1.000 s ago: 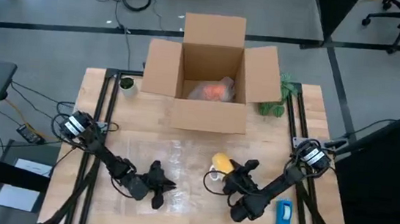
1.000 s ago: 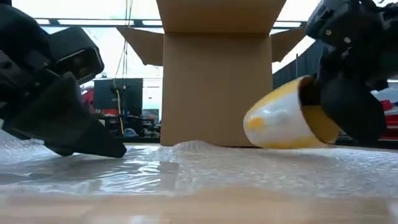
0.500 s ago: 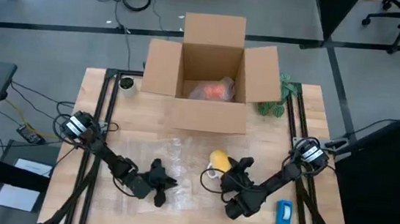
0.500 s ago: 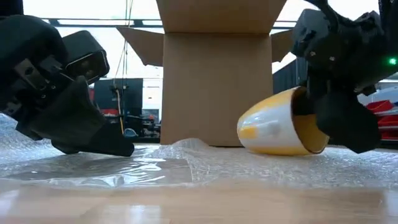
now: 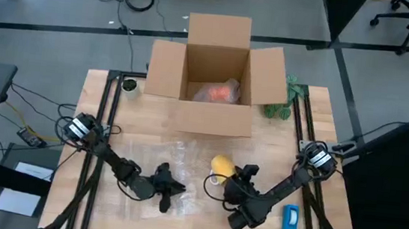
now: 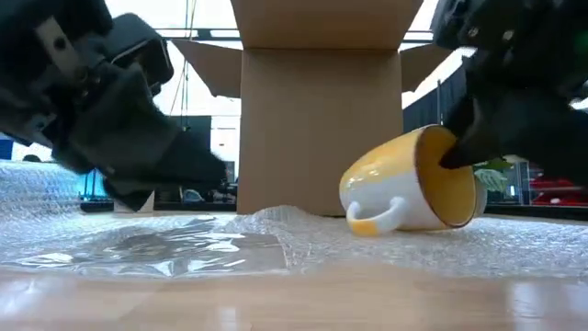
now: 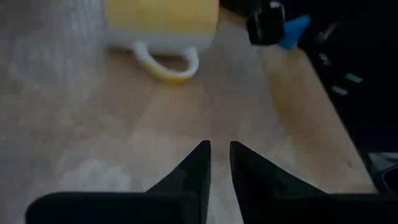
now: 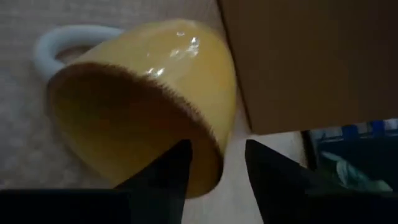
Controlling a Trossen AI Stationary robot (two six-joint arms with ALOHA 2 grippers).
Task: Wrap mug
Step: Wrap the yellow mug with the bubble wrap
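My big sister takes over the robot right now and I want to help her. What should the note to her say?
Left gripper: shut, holding nothing that shows, low over the bubble wrap, left of the mug.
Right gripper: open, its fingers on either side of the mug's rim.
Mug: yellow with a white handle, lying on its side on the bubble wrap in front of the cardboard box.
Done: the wrap is spread out and the mug is on it.
Left: fold the wrap over the mug; none covers it yet.
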